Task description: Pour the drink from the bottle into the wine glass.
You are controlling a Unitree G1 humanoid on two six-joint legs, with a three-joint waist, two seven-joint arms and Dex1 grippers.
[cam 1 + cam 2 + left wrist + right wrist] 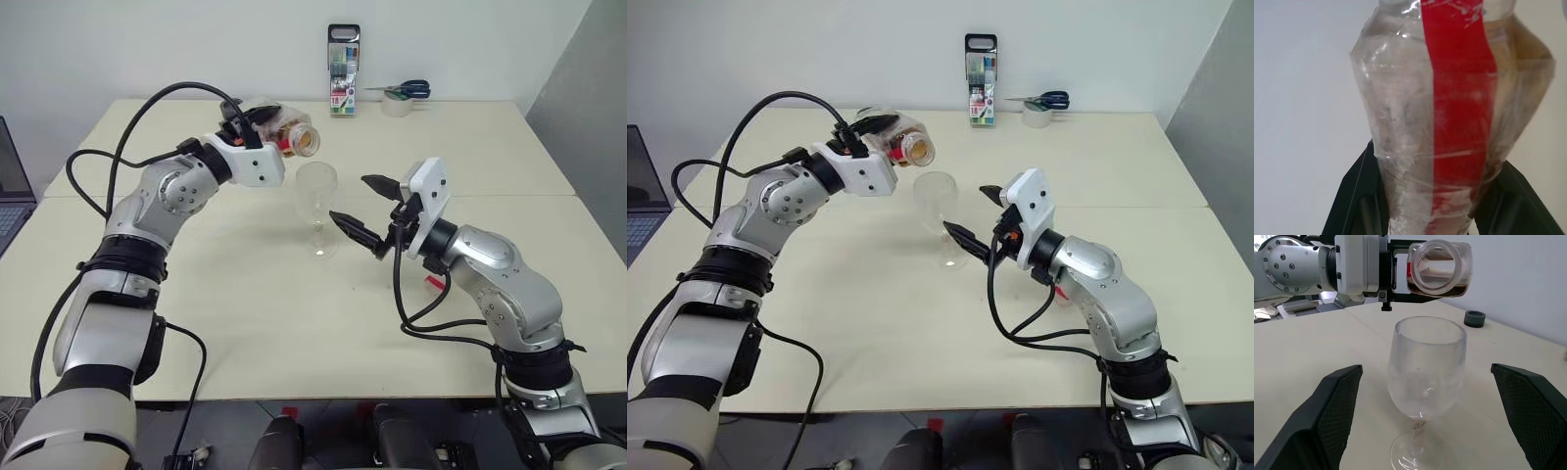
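Nearest, right gripper [364, 210] wide open, black textured fingers [1334, 409] standing on either side of the wine glass [316, 206] without touching it — nothing steadying the stem. Wine glass upright near the middle of the cream table [294, 323], clear with a faintly cloudy wall, round bowl, thin stem, flat foot; bowl appears empty, no liquid seen in it yet. Just behind and above the rim, left gripper [257, 124] clamped shut on the bottle [284, 137], tipped almost level, cap off, open mouth facing toward the glass. Bottle thin clear plastic, crinkled and waisted, red label strip [1459, 98] running its length; drink [1437, 290] amber-brown, pooled low along the lower side close to the lip. Risks, as judged: mouth seems set slightly back from the bowl's centre, so a first trickle could run down the outside or land on the table; wide neck likely to release a sudden gulp if tilted fast, splashing over the rim; a light, top-heavy glass unheld could tip if knocked by bottle or finger; soft plastic could buckle under the squeeze and shift the stream. Farther back, a marker case [344, 70] upright at the wall, scissors [407, 90] lying on a tape roll [397, 104] beside it — well apart from the work
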